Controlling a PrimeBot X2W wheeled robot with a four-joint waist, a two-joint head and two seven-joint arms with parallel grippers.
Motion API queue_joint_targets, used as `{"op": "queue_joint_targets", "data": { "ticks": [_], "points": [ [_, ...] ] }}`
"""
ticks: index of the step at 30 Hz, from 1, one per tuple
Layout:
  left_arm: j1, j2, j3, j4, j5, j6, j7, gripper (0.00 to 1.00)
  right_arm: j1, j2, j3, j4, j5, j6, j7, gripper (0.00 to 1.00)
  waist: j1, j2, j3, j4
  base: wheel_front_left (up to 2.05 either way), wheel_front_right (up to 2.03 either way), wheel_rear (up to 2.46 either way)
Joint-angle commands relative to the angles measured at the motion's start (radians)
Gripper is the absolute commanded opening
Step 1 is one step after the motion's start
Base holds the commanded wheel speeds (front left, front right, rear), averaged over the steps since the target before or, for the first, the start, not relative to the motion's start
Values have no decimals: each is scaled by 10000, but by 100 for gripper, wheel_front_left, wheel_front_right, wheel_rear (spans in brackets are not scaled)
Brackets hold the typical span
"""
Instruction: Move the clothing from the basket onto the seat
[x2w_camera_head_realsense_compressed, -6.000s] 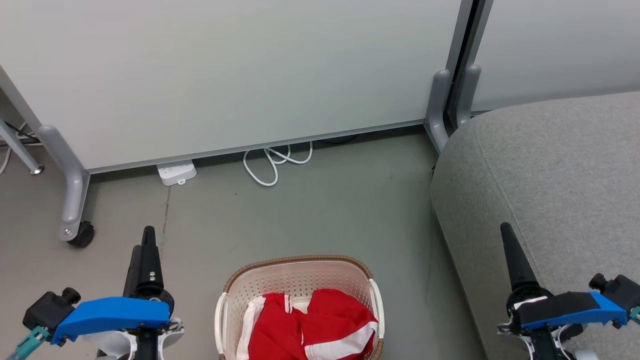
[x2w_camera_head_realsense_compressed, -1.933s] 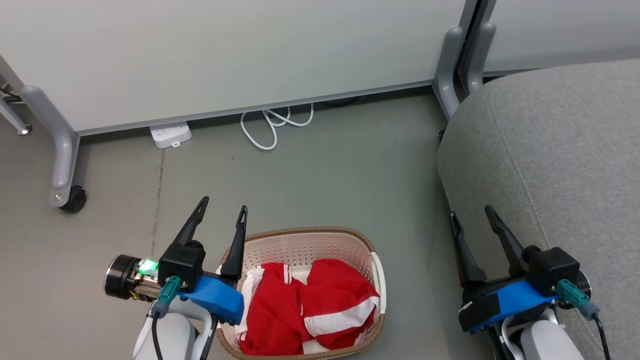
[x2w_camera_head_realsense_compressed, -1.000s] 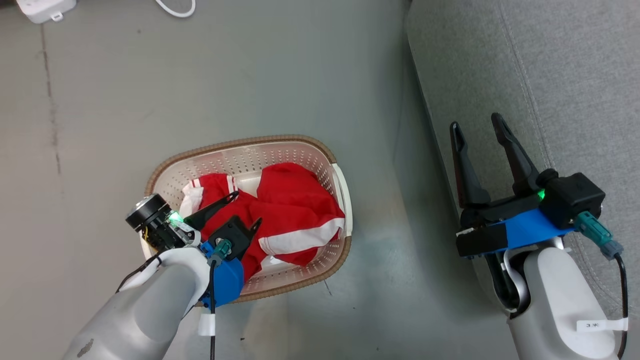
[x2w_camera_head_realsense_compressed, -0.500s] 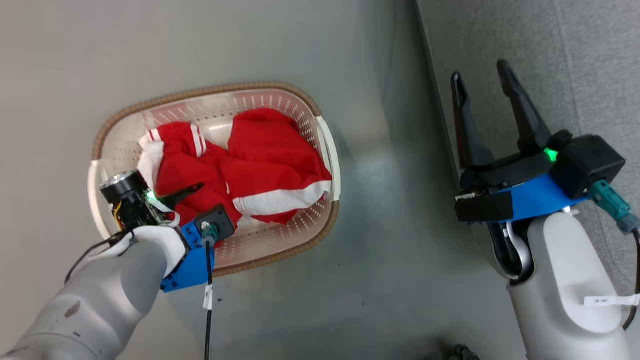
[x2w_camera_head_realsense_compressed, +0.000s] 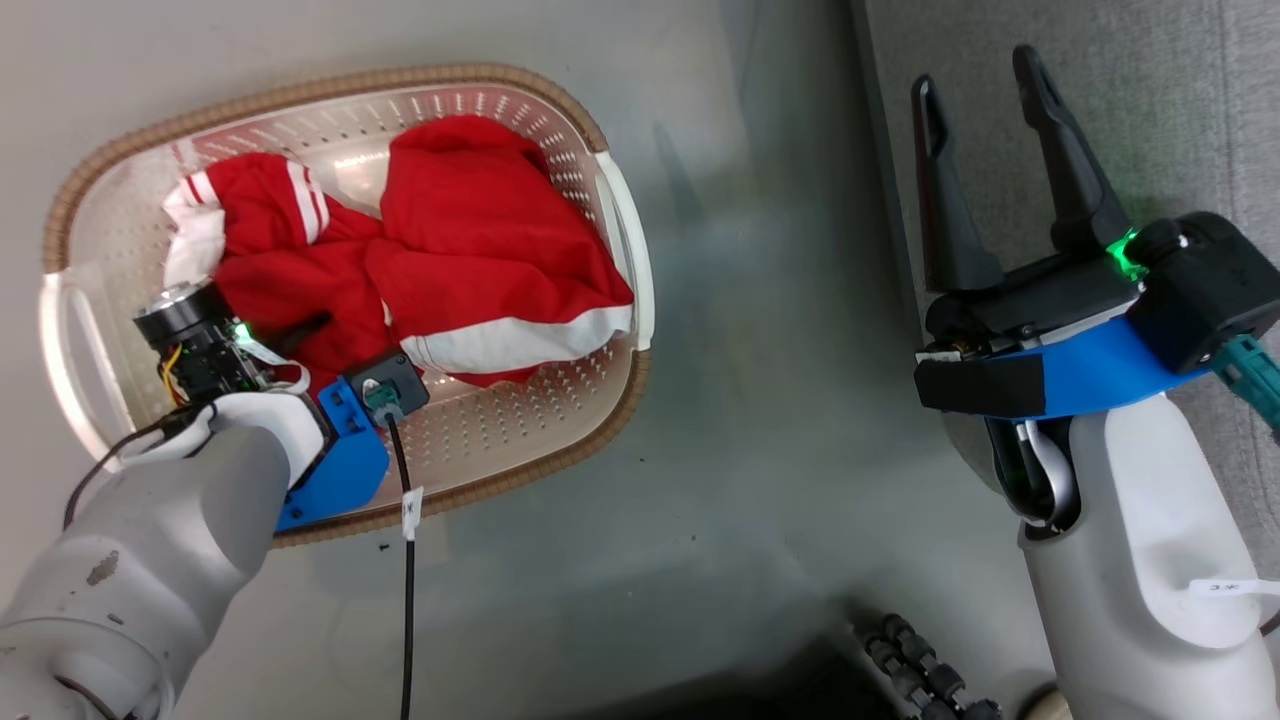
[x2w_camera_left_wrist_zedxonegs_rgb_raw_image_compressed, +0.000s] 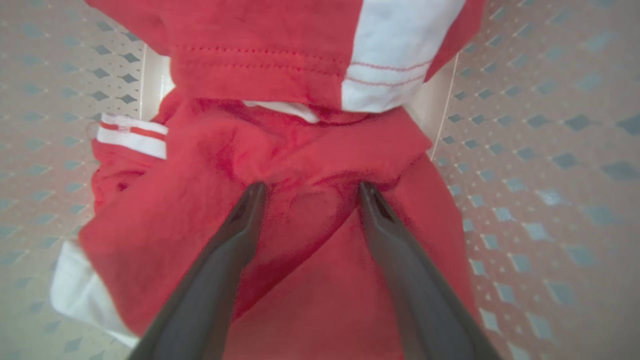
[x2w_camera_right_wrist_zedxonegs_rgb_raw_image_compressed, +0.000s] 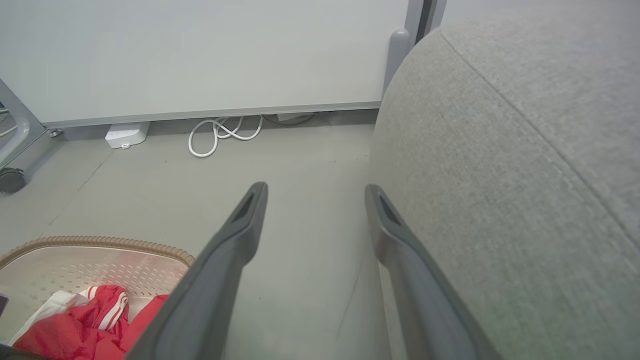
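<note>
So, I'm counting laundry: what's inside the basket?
Red clothing with white stripes, heaped in the basket, with the open left gripper poking into the heap. Anything beneath the heap is covered.

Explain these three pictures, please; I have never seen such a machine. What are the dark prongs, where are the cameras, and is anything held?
This is a wheeled robot with two arms, each ending in a gripper: two long dark fingers that pinch. The picture showing both arms comes from a camera on its head, looking down. The other two come from wrist cameras looking along each gripper's fingers. On the grey floor stands a small oval cream plastic basket with a brown braided rim, holding soft bright red clothing with white stripes. Beside it is a large light grey fabric sofa. The left gripper is down in the basket, fingers open, tips against the red fabric. The right gripper hangs open by the sofa's edge. Nothing is held.
</note>
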Motion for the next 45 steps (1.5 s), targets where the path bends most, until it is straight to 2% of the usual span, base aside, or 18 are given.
{"op": "queue_joint_targets", "data": {
  "ticks": [1,10,19,20,21,22,33,45],
  "points": [
    [-183,85,-32,40,32,-6,106,100,-221,-39,-6,-92,-66,4,-54,100,-1,0,283,-115,0,0,0],
    [-515,230,-37,147,243,-7,1091,100,-215,-45,-56,-403,-114,3,-36,100,-1,0,1029,-230,0,0,0],
    [-797,192,-37,129,213,-7,1372,100,-216,-54,-203,-480,-153,3,-13,100,-1,0,1325,-250,0,0,0],
    [-794,191,-39,127,266,-7,1405,34,-233,-57,-215,-472,-155,3,-14,100,-1,0,1325,-251,0,0,0],
    [-806,199,-41,114,303,-7,1356,4,-246,-59,-227,-465,-159,3,-13,100,-1,0,1320,-249,0,0,0],
    [-803,211,-41,108,335,-7,1329,0,-256,-60,-236,-466,-161,3,-14,100,-1,0,1312,-245,0,0,0],
    [-811,121,-38,133,284,-7,1143,0,-269,-74,-294,-483,-274,-5,-25,100,-1,0,1054,-140,0,0,0],
    [-604,-370,-39,-78,-394,-7,766,0,-70,-44,-327,-315,-439,1,-28,100,-1,0,80,293,0,0,0]
  ]
}}
